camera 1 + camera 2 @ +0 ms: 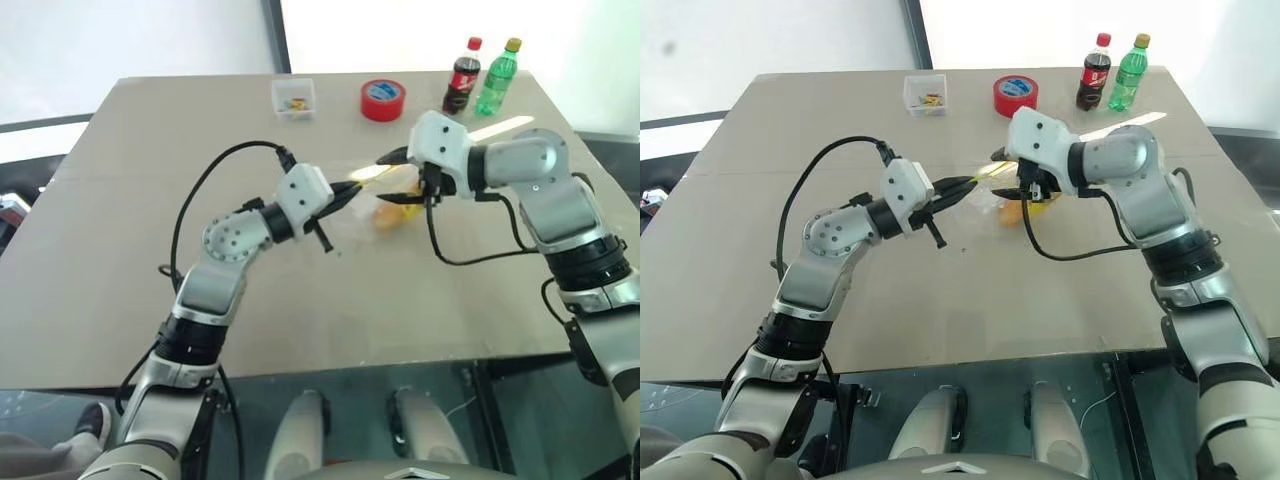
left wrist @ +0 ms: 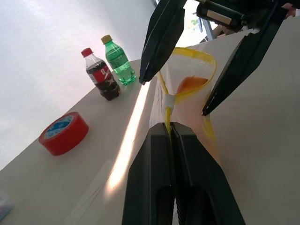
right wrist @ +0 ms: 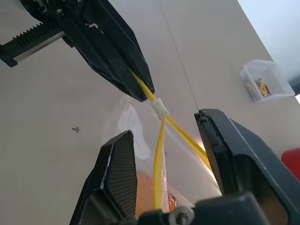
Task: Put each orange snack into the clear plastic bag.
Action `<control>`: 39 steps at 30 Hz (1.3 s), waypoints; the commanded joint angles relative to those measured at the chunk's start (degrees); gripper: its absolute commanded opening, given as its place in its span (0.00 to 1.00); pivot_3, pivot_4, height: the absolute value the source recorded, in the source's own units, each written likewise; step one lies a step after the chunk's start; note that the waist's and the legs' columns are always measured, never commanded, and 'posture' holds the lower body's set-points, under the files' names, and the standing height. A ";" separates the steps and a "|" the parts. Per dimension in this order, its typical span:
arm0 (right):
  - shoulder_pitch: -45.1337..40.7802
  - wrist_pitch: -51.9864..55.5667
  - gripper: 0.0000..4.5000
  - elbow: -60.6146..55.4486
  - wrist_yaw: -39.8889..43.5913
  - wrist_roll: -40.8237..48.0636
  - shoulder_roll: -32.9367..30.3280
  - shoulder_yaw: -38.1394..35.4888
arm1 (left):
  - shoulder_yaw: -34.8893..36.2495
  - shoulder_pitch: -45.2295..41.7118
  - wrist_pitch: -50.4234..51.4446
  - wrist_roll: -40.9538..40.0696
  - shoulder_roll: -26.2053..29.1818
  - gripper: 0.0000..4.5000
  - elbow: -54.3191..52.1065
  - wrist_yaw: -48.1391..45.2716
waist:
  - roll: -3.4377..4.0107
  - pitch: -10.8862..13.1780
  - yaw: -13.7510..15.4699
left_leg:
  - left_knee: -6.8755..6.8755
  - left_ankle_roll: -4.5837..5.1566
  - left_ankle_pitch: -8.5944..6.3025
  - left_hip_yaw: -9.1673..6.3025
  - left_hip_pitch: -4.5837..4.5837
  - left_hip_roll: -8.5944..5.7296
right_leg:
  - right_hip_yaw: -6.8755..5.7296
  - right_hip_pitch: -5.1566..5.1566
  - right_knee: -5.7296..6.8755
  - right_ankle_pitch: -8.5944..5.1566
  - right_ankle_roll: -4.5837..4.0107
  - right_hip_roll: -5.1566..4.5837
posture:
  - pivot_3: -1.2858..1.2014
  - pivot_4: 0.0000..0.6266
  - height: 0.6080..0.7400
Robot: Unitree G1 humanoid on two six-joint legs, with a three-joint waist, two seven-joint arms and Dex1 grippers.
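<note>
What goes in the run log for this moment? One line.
left end effector: shut on clear plastic bag's yellow zip strip | right end effector: open at bag mouth | orange snack: inside bag

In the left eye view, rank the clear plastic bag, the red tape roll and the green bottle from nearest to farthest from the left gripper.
1. clear plastic bag: its yellow zip strip is pinched in the left gripper.
2. red tape roll: farther back on the table.
3. green bottle: at the far right corner.
</note>
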 commanded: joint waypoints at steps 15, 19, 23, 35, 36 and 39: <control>-2.81 -3.19 0.30 0.53 -0.32 -1.19 0.75 -0.77 | -0.81 -0.15 -4.46 2.67 0.14 0.00 0.69 0.22 | 0.00 0.00 -0.05 | 0.02 0.00 0.00 -0.01 0.01 0.00 | 0.00 0.00 0.05 0.00 0.00 0.00 | 0.52 0.24 1.00; -2.81 -2.58 0.30 -0.10 -0.13 -0.85 0.54 -1.01 | -0.92 -0.26 -5.16 3.01 0.08 0.00 1.57 0.28 | 0.00 0.00 -0.05 | 0.03 0.00 0.00 -0.01 0.01 0.00 | 0.00 0.00 0.06 0.00 0.00 0.00 | 0.52 0.24 1.00; -2.59 -2.62 0.01 -0.06 -0.07 -0.85 0.27 -1.10 | -0.81 -0.47 -5.58 3.12 0.02 0.00 2.13 0.22 | 0.00 0.00 -0.05 | 0.04 0.00 0.00 0.00 0.01 0.00 | 0.00 0.00 0.06 0.00 0.00 0.00 | 0.52 0.24 1.00; -1.97 -1.58 0.01 0.32 -1.06 -0.78 0.81 -1.19 | -0.83 -0.12 -6.08 3.16 0.27 0.00 2.67 0.07 | 0.00 0.00 -0.05 | 0.06 0.00 0.00 -0.01 0.01 0.00 | 0.00 0.00 0.08 0.00 0.00 0.00 | 0.52 0.24 1.00; -1.97 -1.92 0.01 0.73 -1.23 -1.17 0.52 -1.15 | -0.77 -0.10 -6.15 3.17 0.38 0.00 2.74 0.03 | 0.00 0.00 -0.05 | 0.06 0.00 0.00 -0.01 0.01 0.00 | 0.00 0.00 0.08 0.00 0.00 0.00 | 0.52 0.24 1.00; -1.75 -2.72 0.01 2.29 -1.71 -2.67 -1.20 -1.44 | -0.47 0.04 -6.42 3.26 0.79 0.00 2.95 0.01 | 0.00 0.00 -0.05 | 0.06 0.00 0.00 -0.01 0.01 0.00 | 0.00 0.00 0.08 0.00 0.00 0.00 | 0.52 0.24 1.00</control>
